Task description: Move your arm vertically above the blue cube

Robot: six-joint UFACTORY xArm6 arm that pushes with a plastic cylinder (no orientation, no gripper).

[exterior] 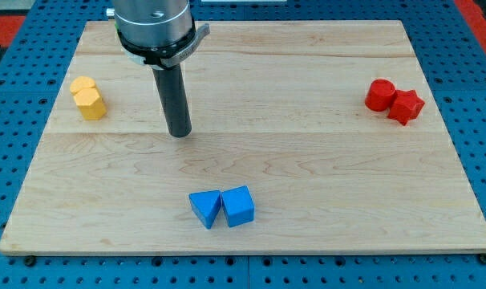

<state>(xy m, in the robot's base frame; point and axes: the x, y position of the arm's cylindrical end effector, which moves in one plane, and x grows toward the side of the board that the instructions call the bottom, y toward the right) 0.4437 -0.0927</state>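
The blue cube (pixel 239 205) lies near the view's bottom, at the middle of the wooden board (pixel 307 160). A blue triangular block (pixel 204 208) touches its left side. My tip (pixel 179 133) rests on the board up and to the left of the blue cube, well apart from it. The dark rod rises from the tip to the arm's metal end at the view's top.
Two yellow blocks (pixel 88 98) sit together at the view's left. A red round block (pixel 379 94) and a red star-like block (pixel 406 106) touch at the view's right. The board lies on a blue perforated table.
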